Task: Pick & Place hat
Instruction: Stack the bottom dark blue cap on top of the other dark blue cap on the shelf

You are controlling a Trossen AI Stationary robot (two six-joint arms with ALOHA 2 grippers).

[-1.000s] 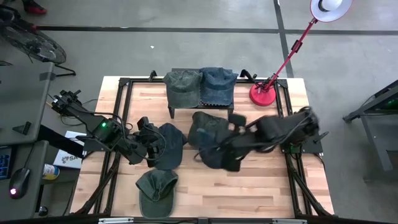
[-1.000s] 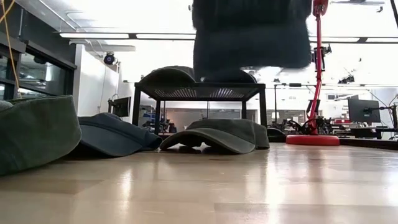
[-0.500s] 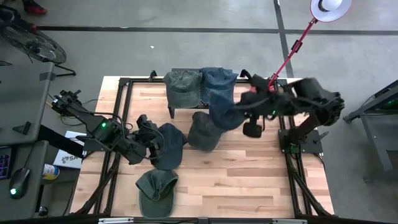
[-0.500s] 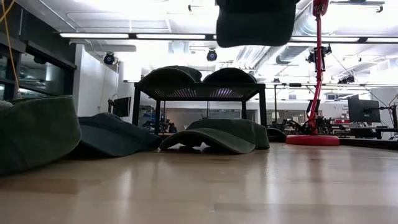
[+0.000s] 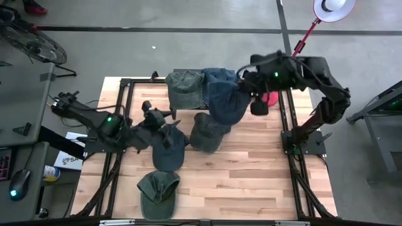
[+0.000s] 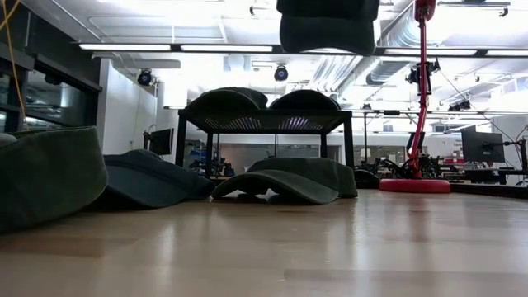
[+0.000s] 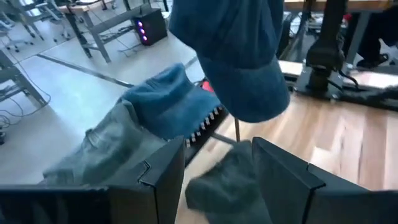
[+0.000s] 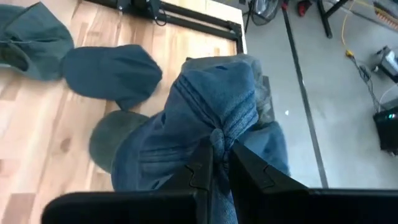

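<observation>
My right gripper (image 8: pixel 214 167) is shut on a blue denim hat (image 5: pixel 226 103), which hangs in the air at the right end of the black rack (image 5: pixel 202 105); the low view shows the hat (image 6: pixel 328 25) high above the rack. A grey-green hat (image 5: pixel 184 88) and a blue hat (image 5: pixel 220 76) rest on the rack top. On the table lie a dark blue hat (image 5: pixel 168 147), a green hat (image 5: pixel 206 133) and another green hat (image 5: pixel 157 191). My left gripper (image 5: pixel 160 122) stands open over the dark blue hat's far edge, touching nothing. My right gripper pinches a bunched-up fold of the blue hat's crown cloth (image 8: pixel 214 138) between its two fingers. The fingers slant down onto it from the table's right side. The hat hangs below the fingers, clear of the table, its cloth drawn into creases toward the pinch.
A red lamp stands at the far right corner, its base (image 6: pixel 415 186) on the table and its stem (image 5: pixel 295 47) leaning outward behind my right arm. Bare wood lies at the near right (image 5: pixel 264 182).
My right gripper has swung from the table's middle toward the far edge and up, carrying the blue hat higher above the table and over to the rack's right end. My left gripper has tipped upward and edged toward the far edge, still open.
</observation>
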